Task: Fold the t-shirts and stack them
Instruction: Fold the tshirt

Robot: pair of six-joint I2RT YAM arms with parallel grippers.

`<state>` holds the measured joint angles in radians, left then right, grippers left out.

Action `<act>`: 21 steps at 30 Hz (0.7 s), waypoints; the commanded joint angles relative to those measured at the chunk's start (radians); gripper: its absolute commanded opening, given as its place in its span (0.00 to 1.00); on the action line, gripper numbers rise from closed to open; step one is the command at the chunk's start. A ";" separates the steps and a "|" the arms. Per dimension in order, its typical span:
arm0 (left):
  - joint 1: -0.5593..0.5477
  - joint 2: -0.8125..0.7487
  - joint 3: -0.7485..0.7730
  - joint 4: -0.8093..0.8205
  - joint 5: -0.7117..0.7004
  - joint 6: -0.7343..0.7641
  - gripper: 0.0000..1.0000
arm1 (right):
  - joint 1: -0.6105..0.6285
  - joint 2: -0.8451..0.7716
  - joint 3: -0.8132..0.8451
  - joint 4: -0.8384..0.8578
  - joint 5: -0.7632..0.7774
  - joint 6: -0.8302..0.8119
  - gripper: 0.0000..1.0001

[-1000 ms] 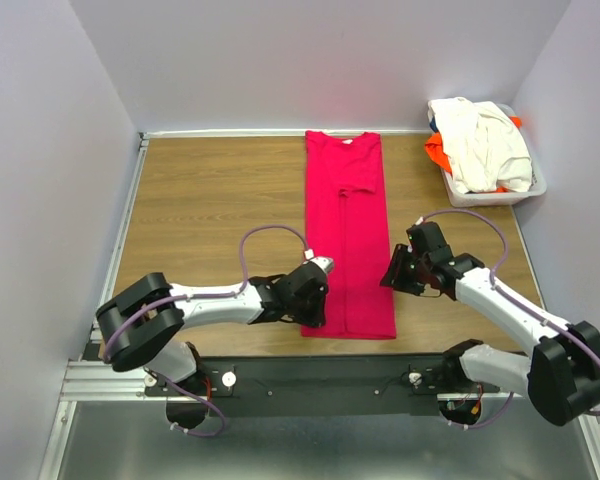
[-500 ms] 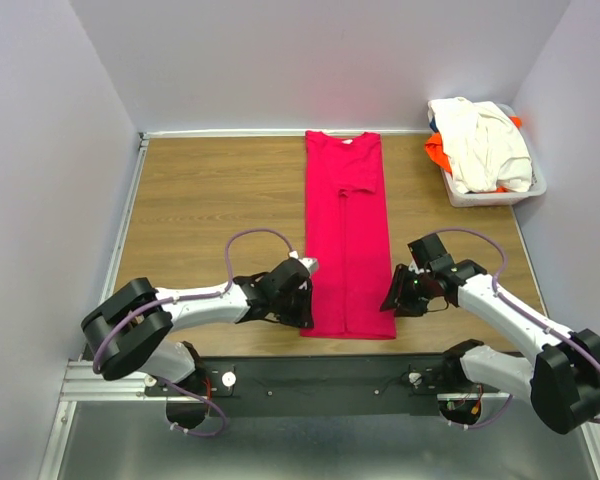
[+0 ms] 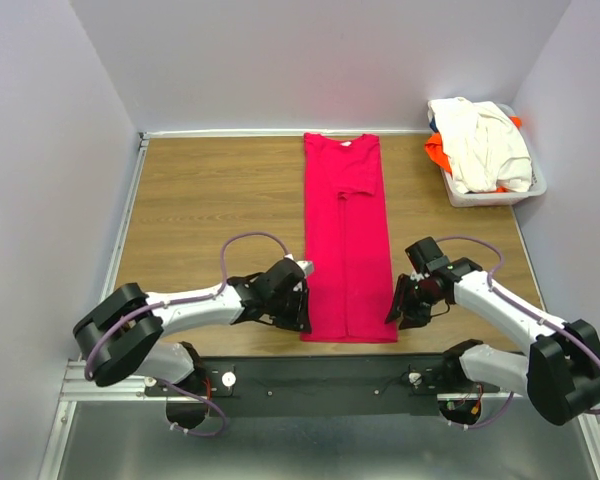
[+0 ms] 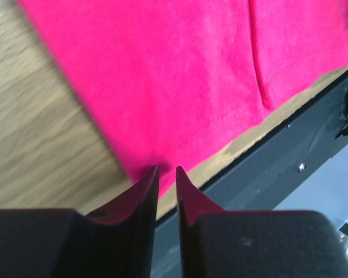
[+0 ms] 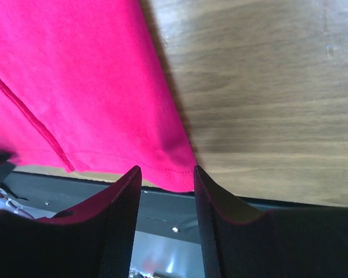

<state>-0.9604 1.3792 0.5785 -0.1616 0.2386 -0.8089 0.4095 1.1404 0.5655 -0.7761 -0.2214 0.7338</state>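
Note:
A crimson-pink t-shirt (image 3: 345, 240) lies flat on the wooden table, folded into a long narrow strip from the far edge to the near edge. My left gripper (image 3: 300, 310) sits low at its near left corner. In the left wrist view its tips (image 4: 166, 168) stand just apart over the hem (image 4: 220, 124), with nothing between them. My right gripper (image 3: 400, 306) is at the near right corner, open, with the hem corner (image 5: 177, 174) below the gap (image 5: 167, 169). A cream-white t-shirt (image 3: 480, 145) and an orange t-shirt (image 3: 437, 153) lie bunched in the basket.
The white plastic basket (image 3: 492, 196) stands at the far right corner against the wall. A black rail (image 3: 330, 375) runs along the table's near edge just past the shirt's hem. Grey walls enclose the table on three sides.
My right gripper has moved toward the near edge, alongside the pink shirt, down to its near right corner. The shirt has not visibly moved.

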 commanded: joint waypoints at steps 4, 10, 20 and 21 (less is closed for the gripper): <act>0.100 -0.167 -0.012 -0.165 0.005 0.025 0.38 | 0.003 -0.042 -0.036 -0.061 -0.010 0.035 0.48; 0.121 -0.180 -0.078 -0.121 0.064 0.005 0.41 | 0.003 -0.037 -0.067 -0.058 -0.024 0.045 0.48; 0.121 -0.175 -0.163 0.036 0.131 -0.030 0.44 | 0.003 -0.021 -0.119 -0.020 -0.022 0.058 0.41; 0.121 -0.180 -0.166 0.039 0.127 -0.032 0.43 | 0.003 -0.022 -0.122 -0.012 -0.022 0.058 0.41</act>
<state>-0.8436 1.2018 0.4282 -0.1802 0.3302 -0.8261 0.4095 1.1141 0.4751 -0.8085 -0.2306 0.7734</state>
